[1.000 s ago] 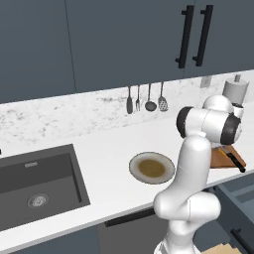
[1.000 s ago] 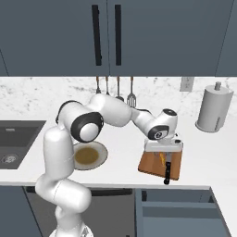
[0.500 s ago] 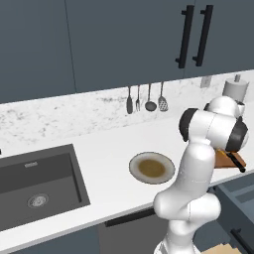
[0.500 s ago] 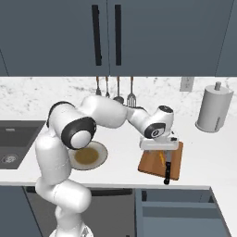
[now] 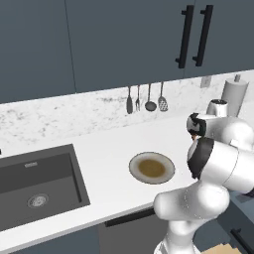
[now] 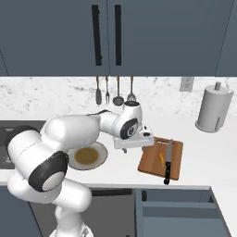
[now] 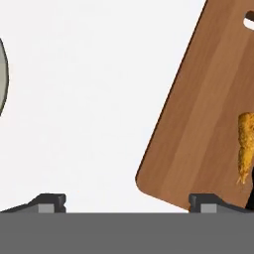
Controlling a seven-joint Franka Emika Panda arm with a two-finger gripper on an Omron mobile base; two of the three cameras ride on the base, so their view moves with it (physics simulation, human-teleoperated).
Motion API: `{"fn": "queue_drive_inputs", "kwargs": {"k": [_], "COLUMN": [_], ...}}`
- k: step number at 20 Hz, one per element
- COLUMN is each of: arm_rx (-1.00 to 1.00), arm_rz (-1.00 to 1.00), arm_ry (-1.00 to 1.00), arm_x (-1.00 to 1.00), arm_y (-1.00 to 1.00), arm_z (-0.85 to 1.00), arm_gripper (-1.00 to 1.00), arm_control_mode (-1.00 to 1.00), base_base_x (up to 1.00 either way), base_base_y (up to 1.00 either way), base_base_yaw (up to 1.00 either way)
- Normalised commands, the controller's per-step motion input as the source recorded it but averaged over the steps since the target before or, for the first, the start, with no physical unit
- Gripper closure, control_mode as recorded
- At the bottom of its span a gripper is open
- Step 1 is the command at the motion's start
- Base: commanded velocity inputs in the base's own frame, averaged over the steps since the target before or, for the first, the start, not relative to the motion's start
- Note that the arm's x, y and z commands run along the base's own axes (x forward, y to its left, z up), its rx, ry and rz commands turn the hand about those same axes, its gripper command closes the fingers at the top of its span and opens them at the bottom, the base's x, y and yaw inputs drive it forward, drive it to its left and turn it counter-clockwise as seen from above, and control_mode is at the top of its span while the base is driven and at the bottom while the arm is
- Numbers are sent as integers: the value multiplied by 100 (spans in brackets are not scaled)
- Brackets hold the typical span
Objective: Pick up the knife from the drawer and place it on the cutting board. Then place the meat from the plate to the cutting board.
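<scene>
The reddish-brown cutting board (image 6: pixel 155 162) (image 7: pixel 208 99) lies on the white counter to the right of the plate (image 6: pixel 88 156) (image 5: pixel 152 167). The knife (image 6: pixel 168 162) rests along the board's right side, handle toward the front edge. Beside it on the board lies the meat (image 6: pixel 161 159) (image 7: pixel 244 146), a thin orange sliver. My gripper (image 6: pixel 135 147) (image 7: pixel 128 202) hangs open and empty over the bare counter between plate and board, its right fingertip (image 7: pixel 208 201) above the board's near corner. The drawer (image 6: pixel 180 208) stands open below the counter.
A paper towel roll (image 6: pixel 214 109) stands at the back right. Kitchen utensils (image 6: pixel 115 92) hang on the wall behind the plate. A dark sink (image 5: pixel 34 183) is set into the counter at the left. Dark cupboard doors (image 6: pixel 106 34) hang overhead.
The gripper has opened wide and moved left, off the cutting board toward the plate. The meat now lies free on the board beside the knife.
</scene>
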Motion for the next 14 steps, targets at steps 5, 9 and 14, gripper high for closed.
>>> {"fn": "queue_drive_inputs", "kwargs": {"k": [5,9,14], "arm_rx": [-6,-2,0], "arm_rz": [2,7,5], "arm_ry": [0,0,6], "arm_x": [-22,-19,0], "arm_y": [99,74,13], "arm_z": [14,0,0], "arm_gripper": [-100,-100,-100], "arm_control_mode": [-100,-100,-100], "base_base_x": [0,0,0], "base_base_y": [0,0,0], "base_base_yaw": [0,0,0]}}
